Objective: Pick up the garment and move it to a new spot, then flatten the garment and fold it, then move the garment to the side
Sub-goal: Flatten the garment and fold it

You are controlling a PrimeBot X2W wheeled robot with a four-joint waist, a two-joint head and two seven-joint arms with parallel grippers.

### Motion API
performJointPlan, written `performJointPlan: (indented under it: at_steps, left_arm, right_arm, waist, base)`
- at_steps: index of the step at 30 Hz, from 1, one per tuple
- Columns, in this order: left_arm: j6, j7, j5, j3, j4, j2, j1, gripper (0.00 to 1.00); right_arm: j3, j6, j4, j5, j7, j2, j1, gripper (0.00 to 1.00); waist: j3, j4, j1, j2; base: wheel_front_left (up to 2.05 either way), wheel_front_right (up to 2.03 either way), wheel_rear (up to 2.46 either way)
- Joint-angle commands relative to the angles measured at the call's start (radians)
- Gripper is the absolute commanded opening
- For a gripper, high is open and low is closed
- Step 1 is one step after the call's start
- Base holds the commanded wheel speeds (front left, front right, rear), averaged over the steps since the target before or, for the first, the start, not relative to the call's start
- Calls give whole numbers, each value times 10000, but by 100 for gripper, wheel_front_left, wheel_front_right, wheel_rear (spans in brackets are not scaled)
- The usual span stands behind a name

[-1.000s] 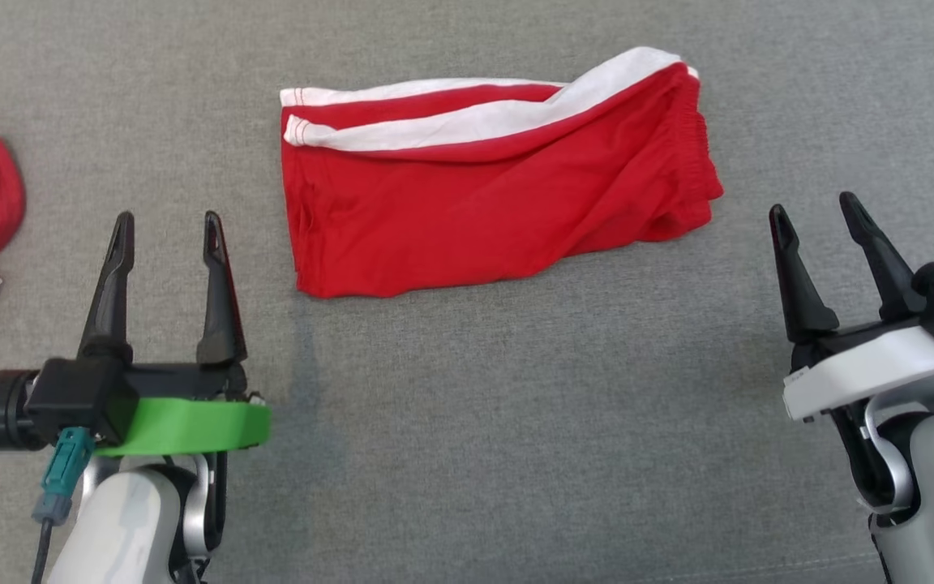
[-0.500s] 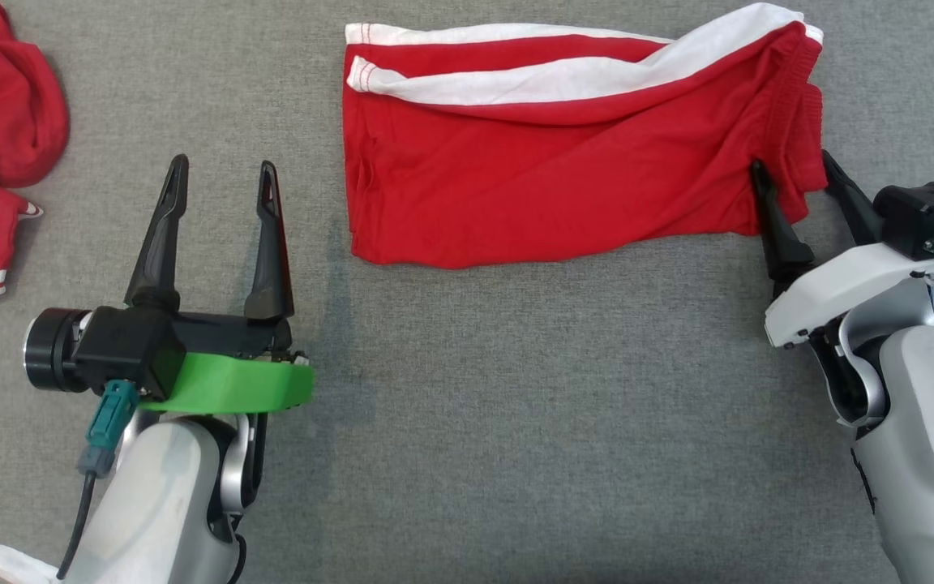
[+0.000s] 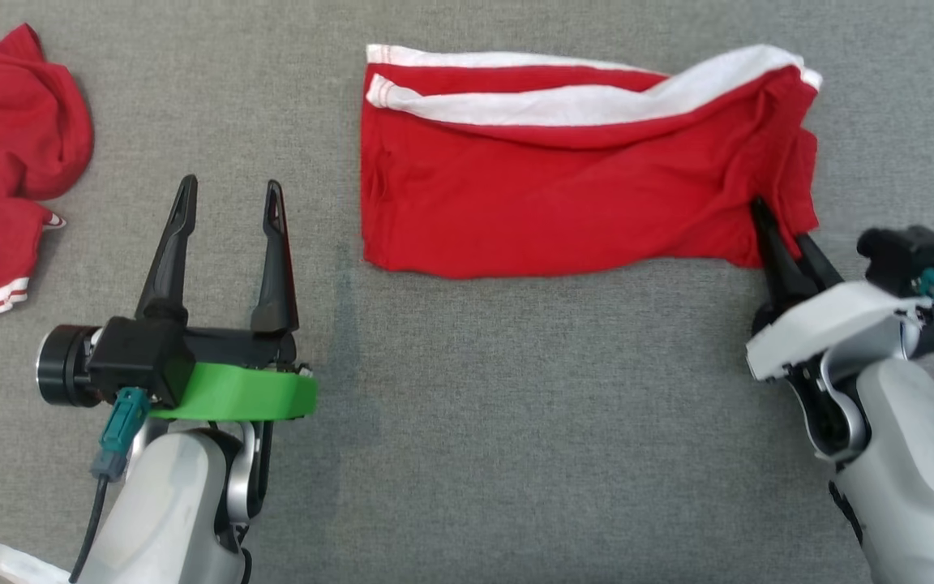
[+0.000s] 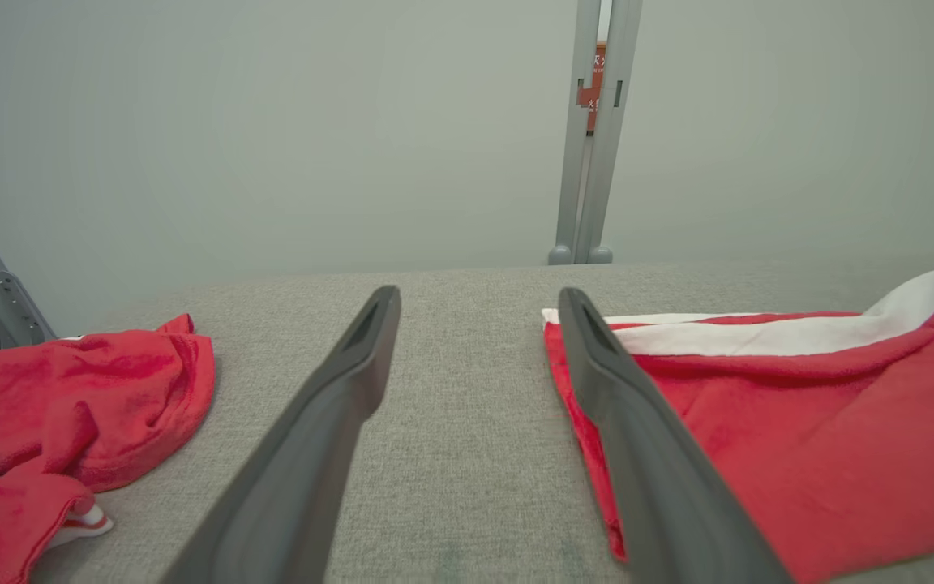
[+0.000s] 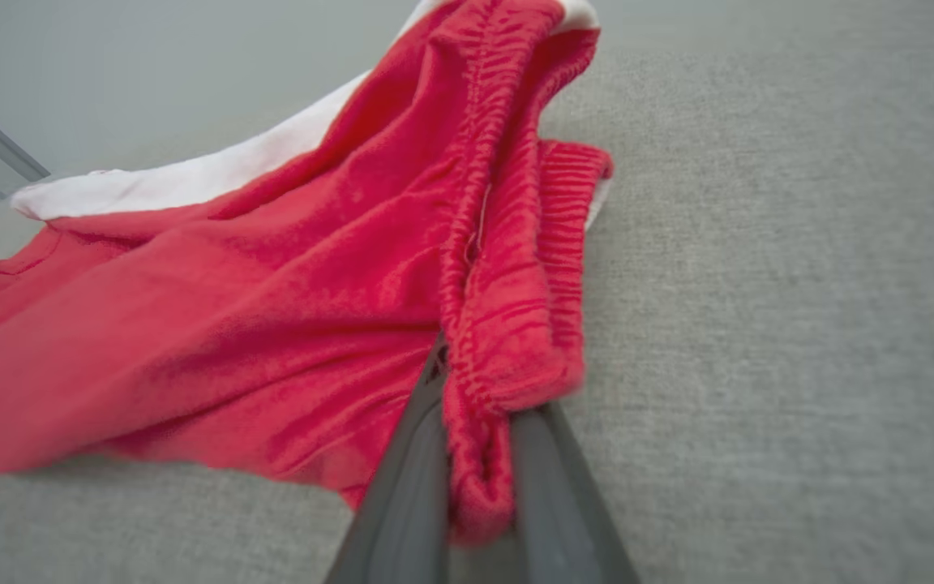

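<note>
My right claw (image 5: 475,487) was pinched together on a bunched fold of the elastic waistband (image 5: 507,268), at the near right corner of the red shorts (image 3: 556,195), with cloth squeezed between its two fingers. The shorts lay mostly flat on the grey fabric surface (image 3: 516,422), their white side stripes (image 3: 564,105) along the far edge and the waistband end rumpled toward the claw. My left claw (image 3: 229,191) hung with its fingers spread wide and nothing between them, near the shorts' left hem but apart from it. A heap of red clothing (image 3: 13,138) sat well off to the left. I judged the fabric light, soft and limp. It would sag and trail from a single corner, and thin jersey could slip out of a shallow pinch. The gathered waistband looked the thickest, grippiest part, so it seemed the right place to hold. A second hold at the hem end would likely keep the shorts from twisting.
</note>
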Motion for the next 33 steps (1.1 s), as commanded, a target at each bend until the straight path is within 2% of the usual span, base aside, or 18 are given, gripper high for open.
performJointPlan:
  at_steps: [1,6,9,15,20,26,32,33]
  left_arm:
    - [2,-47,20,36,69,9,179,100]
    - [102,-43,-53,39,125,36,463,100]
    - [112,15,-90,14,155,77,579,100]
    - [107,148,-149,-106,188,60,624,100]
    - [141,221,-206,-197,218,-43,578,100]
    - [70,233,-264,-335,258,-175,459,100]
    - [5,167,-280,-493,353,-305,290,100]
    - [3,152,-284,-505,369,-330,270,100]
  right_arm:
    - [-79,-19,103,148,-130,-185,456,0]
    - [-403,-17,-185,497,-319,-614,963,0]
    - [-416,-16,-545,690,-31,-720,1013,0]
    - [255,-8,-1944,1277,1359,-613,597,0]
    - [1300,-8,-2686,1841,2766,-79,16,0]
    - [2381,-8,-1965,2027,3227,868,-770,0]
    - [3129,-8,-655,2065,2757,1334,-1380,0]
    - [3274,-8,-484,1973,2614,1348,-1511,11]
  waist:
    - [-251,-94,0,0]
    - [-585,-282,0,0]
    - [-753,-370,0,0]
    - [-1031,-382,0,0]
    - [-1102,-189,0,0]
    - [-941,266,0,0]
    - [-788,663,0,0]
    - [-764,699,0,0]
  base:
    - [0,0,0]
    - [0,0,0]
    - [0,0,0]
    - [0,0,0]
    - [0,0,0]
    - [0,0,0]
    - [0,0,0]
    - [0,0,0]
